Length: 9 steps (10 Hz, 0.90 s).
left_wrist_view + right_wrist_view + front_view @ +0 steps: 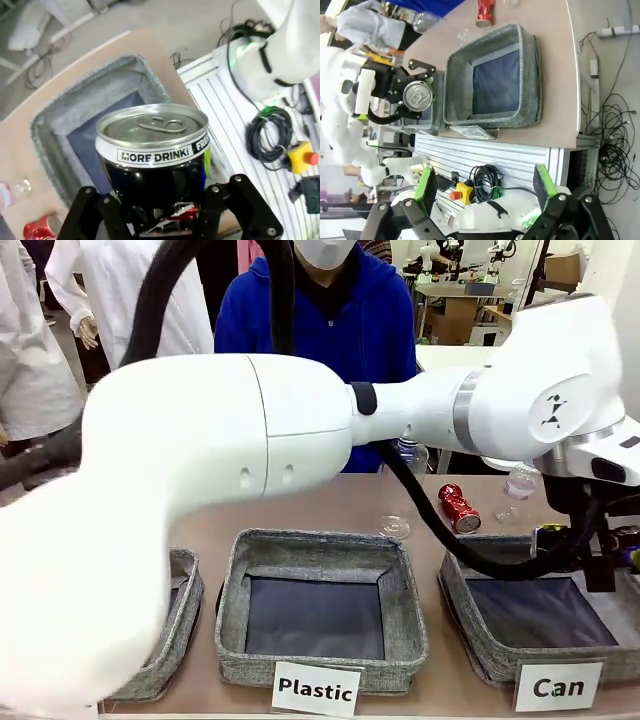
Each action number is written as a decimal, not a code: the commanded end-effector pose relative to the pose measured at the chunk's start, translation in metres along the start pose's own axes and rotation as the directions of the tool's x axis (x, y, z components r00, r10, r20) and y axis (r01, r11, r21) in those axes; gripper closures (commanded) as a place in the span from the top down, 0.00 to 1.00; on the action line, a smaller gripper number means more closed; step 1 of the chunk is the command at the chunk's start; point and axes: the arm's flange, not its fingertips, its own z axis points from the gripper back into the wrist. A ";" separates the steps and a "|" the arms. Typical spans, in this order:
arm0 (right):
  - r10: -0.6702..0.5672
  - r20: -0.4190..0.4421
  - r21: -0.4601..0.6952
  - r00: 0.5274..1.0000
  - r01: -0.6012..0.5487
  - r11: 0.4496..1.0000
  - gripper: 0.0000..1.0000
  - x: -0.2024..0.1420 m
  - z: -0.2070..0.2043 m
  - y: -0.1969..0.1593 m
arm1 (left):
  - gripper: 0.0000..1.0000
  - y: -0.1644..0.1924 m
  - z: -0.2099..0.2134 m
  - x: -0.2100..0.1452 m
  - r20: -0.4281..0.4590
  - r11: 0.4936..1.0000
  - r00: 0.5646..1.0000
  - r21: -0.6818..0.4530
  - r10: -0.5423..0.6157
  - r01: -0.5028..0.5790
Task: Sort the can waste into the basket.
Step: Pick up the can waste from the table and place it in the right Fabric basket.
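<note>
Over the basket (75, 100) our left claw (160, 210) pinched the dark can (152, 145) by its crumpled lower body, light and slick we judged; our right claw (484, 187) gaped empty.

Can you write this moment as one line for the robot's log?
left gripper: shut on dark can, above Can basket | right gripper: open | red can: on table, outside basket | next: likely release

Bright, even light (edges warped)
</note>
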 end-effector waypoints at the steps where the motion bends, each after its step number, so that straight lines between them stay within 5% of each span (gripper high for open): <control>1: -0.022 0.021 -0.002 1.000 0.022 1.000 1.00 -0.001 0.002 0.002 | 0.50 0.040 -0.002 0.022 -0.061 1.000 0.998 0.017 0.010 -0.009; 2: -0.022 0.021 -0.002 1.000 0.022 1.000 1.00 -0.001 0.002 0.002 | 0.60 0.037 -0.004 0.020 -0.082 1.000 0.997 0.031 -0.003 0.005; 3: -0.022 0.021 -0.002 1.000 0.022 1.000 1.00 -0.001 0.002 0.002 | 1.00 0.038 -0.002 0.017 -0.088 0.999 0.996 0.032 -0.009 0.012; 4: -0.022 0.021 -0.002 1.000 0.022 1.000 1.00 -0.001 0.002 0.002 | 1.00 0.036 0.000 0.013 -0.092 0.999 0.996 0.049 -0.006 0.010; 5: -0.022 0.021 -0.002 1.000 0.022 1.000 1.00 -0.001 0.002 0.002 | 0.70 0.034 0.002 0.010 -0.085 0.997 0.996 0.072 0.002 0.004; 6: -0.022 0.021 -0.002 1.000 0.022 1.000 1.00 -0.001 0.002 0.002 | 0.79 0.031 0.004 0.008 -0.085 0.996 0.996 0.091 0.005 0.003; 7: -0.022 0.021 -0.002 1.000 0.022 1.000 1.00 -0.001 0.002 0.002 | 1.00 0.030 0.007 0.005 -0.086 0.996 0.996 0.092 0.008 0.000; 9: -0.022 0.021 -0.002 1.000 0.022 1.000 1.00 -0.001 0.002 0.002 | 1.00 0.023 0.013 -0.003 -0.081 0.997 0.996 0.081 0.021 -0.014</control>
